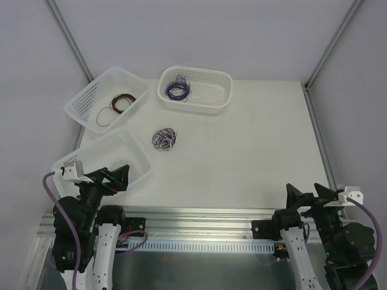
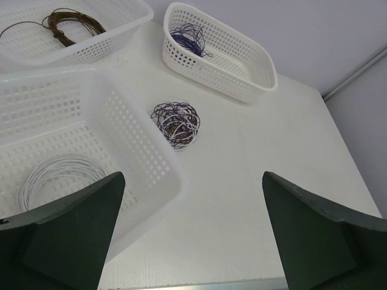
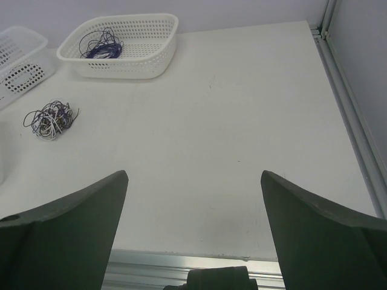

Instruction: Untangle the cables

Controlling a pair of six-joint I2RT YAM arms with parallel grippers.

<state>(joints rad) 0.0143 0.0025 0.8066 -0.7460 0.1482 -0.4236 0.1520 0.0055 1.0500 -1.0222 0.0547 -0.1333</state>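
Tangled cables (image 1: 164, 138) lying left of centre on the worktop (image 1: 254, 139). Left pincer (image 2: 192, 175) and right pincer (image 3: 193, 173) both spread wide.

Cables (image 2: 176, 124) seem too fine to trace; near basket (image 2: 139, 151) cropped.

1. No text, label, brand, number or sign can be read in any of the three views.
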